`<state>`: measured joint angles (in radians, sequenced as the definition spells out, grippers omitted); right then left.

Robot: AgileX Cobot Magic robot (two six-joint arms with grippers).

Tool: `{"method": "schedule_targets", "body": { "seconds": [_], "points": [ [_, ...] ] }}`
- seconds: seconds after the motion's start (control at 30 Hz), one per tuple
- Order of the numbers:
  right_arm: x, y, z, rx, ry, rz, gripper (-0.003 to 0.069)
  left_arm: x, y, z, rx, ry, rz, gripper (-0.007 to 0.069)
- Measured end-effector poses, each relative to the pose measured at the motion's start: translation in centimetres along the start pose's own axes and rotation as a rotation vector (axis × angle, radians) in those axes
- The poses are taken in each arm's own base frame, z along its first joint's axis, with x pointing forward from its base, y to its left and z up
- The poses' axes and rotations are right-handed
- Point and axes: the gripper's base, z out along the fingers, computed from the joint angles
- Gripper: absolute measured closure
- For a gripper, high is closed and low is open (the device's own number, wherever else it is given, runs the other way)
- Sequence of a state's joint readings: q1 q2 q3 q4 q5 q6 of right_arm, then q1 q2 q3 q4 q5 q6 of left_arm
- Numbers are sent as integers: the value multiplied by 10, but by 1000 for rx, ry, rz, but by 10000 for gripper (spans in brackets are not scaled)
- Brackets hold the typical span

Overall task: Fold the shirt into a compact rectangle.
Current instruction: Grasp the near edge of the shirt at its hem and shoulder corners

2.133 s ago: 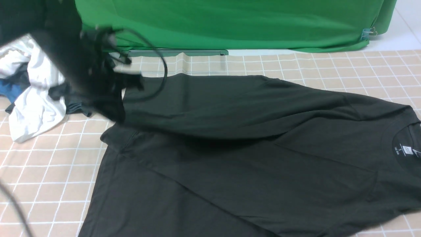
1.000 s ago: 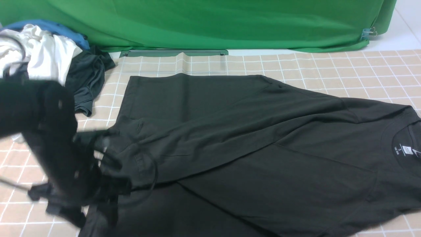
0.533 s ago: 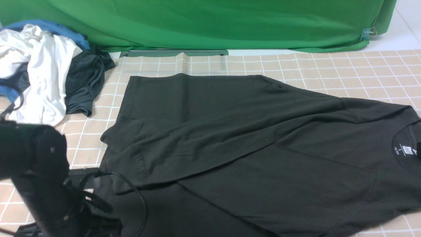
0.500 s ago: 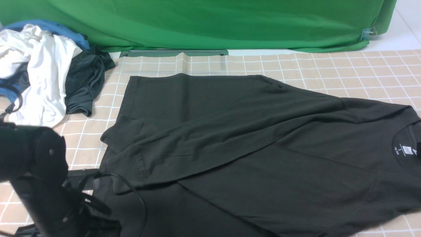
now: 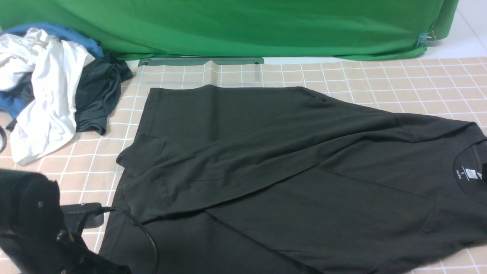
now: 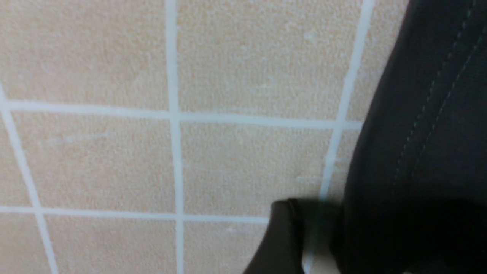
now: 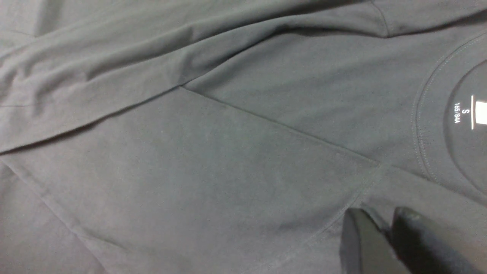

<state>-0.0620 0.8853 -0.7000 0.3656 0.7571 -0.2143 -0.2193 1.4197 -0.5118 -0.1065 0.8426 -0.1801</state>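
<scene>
The black shirt (image 5: 289, 171) lies spread on the tiled table cloth (image 5: 399, 80), its collar and white neck label (image 5: 467, 174) at the right. Its far edge is folded over toward the near side. My left arm (image 5: 30, 228) sits low at the near left. In the left wrist view, my left gripper (image 6: 380, 224) is open beside the shirt's stitched hem (image 6: 426, 114). One finger (image 6: 283, 236) shows over the cloth; the other is lost in the dark. My right gripper (image 7: 386, 222) is part open well above the shirt near a shoulder seam, with nothing between its fingers.
A heap of clothes lies at the far left: a white garment (image 5: 49, 87), a dark grey-teal garment (image 5: 97, 95) and something blue (image 5: 57, 29). A green backdrop (image 5: 266, 26) hangs behind the table. The shirt runs off the near and right edges of the front view.
My left arm brought the shirt's far-left hem toward the near side, laid it down as a fold, let go and drew back to the near-left corner. The right side has not moved.
</scene>
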Motion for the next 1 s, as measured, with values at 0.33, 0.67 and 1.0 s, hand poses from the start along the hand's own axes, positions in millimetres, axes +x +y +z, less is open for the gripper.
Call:
{"method": "schedule_targets", "body": {
  "seconds": [0.33,0.67,1.0],
  "points": [
    [-2,3,-3,-21,68,-5,515,1,-2,-5,33,-42,48,583],
    [-21,14,4,-127,380,-150,510,19,-5,-66,105,-219,39,592],
    [32,59,63,-203,516,-535,167,41,0,-84,111,-278,11,592]
  ]
}}
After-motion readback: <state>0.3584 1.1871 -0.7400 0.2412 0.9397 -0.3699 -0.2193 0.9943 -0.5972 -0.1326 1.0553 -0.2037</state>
